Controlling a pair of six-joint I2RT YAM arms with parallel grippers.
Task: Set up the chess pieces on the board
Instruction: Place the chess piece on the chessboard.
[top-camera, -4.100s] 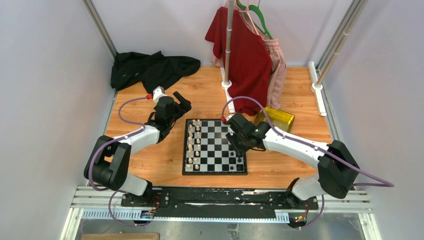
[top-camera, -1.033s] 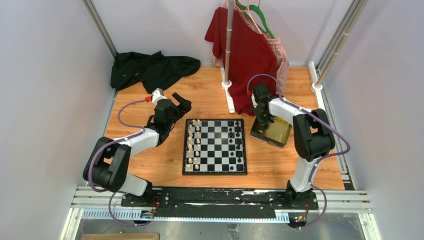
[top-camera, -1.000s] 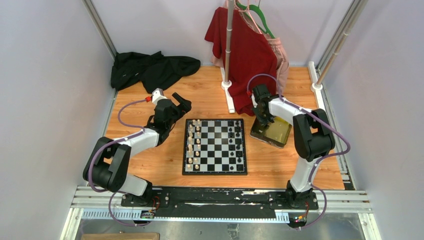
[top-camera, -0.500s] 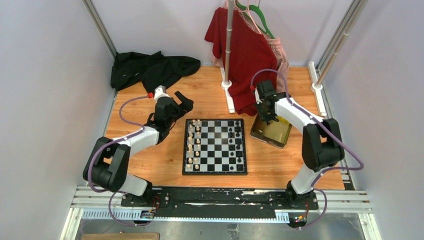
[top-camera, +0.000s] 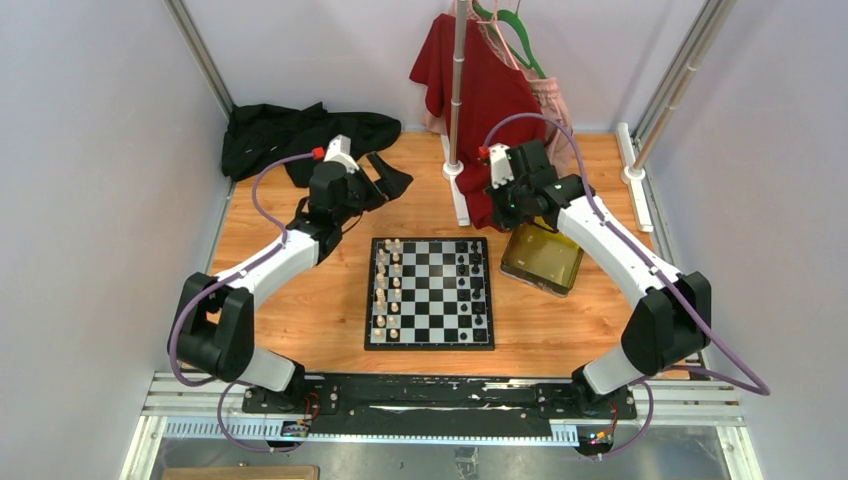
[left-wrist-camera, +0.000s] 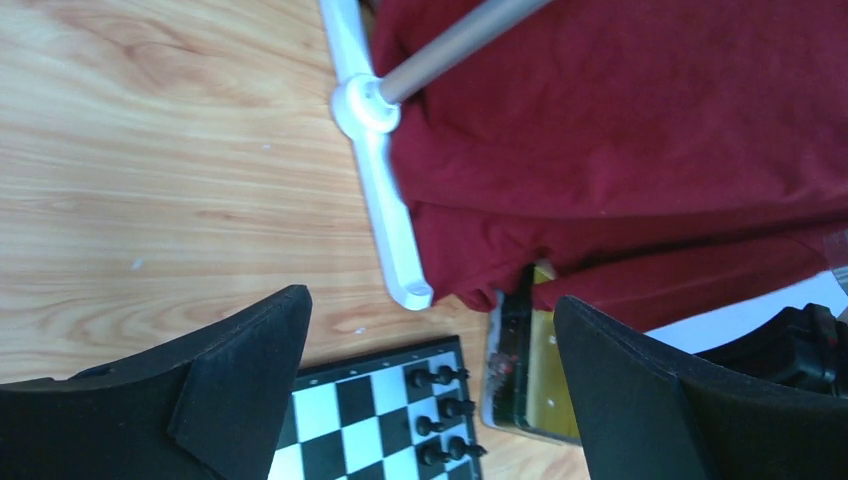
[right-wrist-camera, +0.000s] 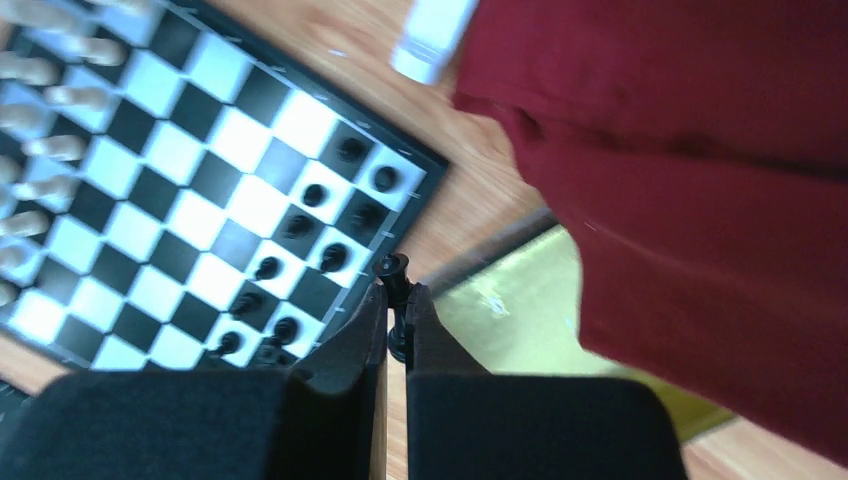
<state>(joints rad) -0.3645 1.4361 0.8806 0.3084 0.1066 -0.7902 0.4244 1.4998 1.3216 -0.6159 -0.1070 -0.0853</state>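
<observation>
The board (top-camera: 430, 345) lies flat in the middle of the table. Cream-white chess pieces (top-camera: 388, 290) stand in its two left columns and black chess pieces (top-camera: 470, 290) along its right side. My right gripper (right-wrist-camera: 397, 300) is shut on one black chess piece (right-wrist-camera: 393, 268), whose head sticks out past the fingertips. It hangs in the air between the board's far right corner (right-wrist-camera: 425, 165) and the gold tray (right-wrist-camera: 520, 310). My left gripper (top-camera: 392, 175) stands open and empty, raised beyond the board's far left corner and looking across toward the rack and red garment.
The yellow-gold tray (top-camera: 545, 258) sits just right of the board. A red garment (top-camera: 495, 110) hangs on a rack whose white foot (top-camera: 458, 195) stands behind the board. A black cloth (top-camera: 300, 135) lies at the back left. Metal posts line both side walls.
My right gripper rose from the gold tray with a black piece and moved back toward the red garment. My left arm lifted and shifted toward the back right, still open.
</observation>
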